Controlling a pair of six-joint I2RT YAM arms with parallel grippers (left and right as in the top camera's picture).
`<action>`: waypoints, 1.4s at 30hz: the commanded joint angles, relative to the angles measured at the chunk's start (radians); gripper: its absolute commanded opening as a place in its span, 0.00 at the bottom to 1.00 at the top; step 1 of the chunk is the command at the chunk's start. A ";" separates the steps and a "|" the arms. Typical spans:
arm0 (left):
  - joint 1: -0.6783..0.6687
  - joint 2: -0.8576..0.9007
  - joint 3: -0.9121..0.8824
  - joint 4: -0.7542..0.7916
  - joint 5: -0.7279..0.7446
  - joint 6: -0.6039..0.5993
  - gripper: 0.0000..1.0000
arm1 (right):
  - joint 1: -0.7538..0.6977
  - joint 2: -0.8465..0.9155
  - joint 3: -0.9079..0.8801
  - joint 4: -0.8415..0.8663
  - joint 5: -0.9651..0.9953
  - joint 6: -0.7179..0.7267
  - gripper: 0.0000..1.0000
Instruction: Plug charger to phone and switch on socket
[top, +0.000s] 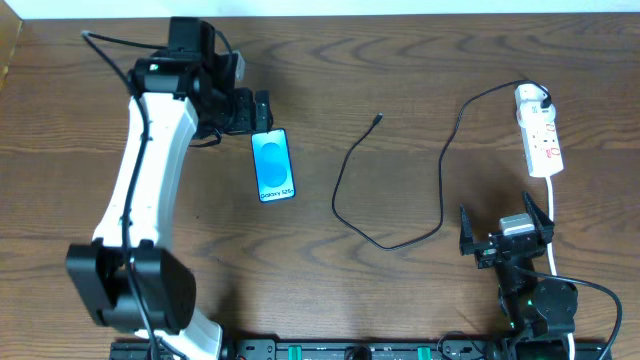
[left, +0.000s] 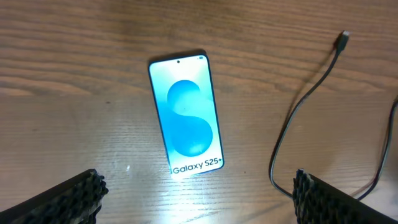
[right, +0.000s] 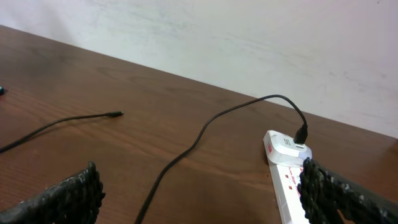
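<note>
phone (left: 186, 112) face-up just ahead of the left tool (left: 196, 188), its jaws wide apart, empty

Right gripper (right: 199, 180) spread wide, nothing between its tips, one dark bumpy tip in each bottom corner. Brown tabletop (right: 186, 93), white wall (right: 249, 37) behind. White socket (right: 283, 155) at right. Black charger (right: 205, 127) plugged into its top end, loops up, then runs down left. Small free plug lies far left, well apart from socket.
</note>
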 joint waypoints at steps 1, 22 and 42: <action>-0.001 0.042 0.023 0.014 0.016 0.008 0.98 | 0.007 -0.006 -0.002 -0.004 -0.006 0.010 0.99; -0.086 0.296 0.009 0.023 -0.193 -0.233 0.98 | 0.007 -0.006 -0.002 -0.004 -0.006 0.010 0.99; -0.142 0.326 -0.076 0.126 -0.217 -0.237 0.98 | 0.007 -0.006 -0.002 -0.004 -0.006 0.010 0.99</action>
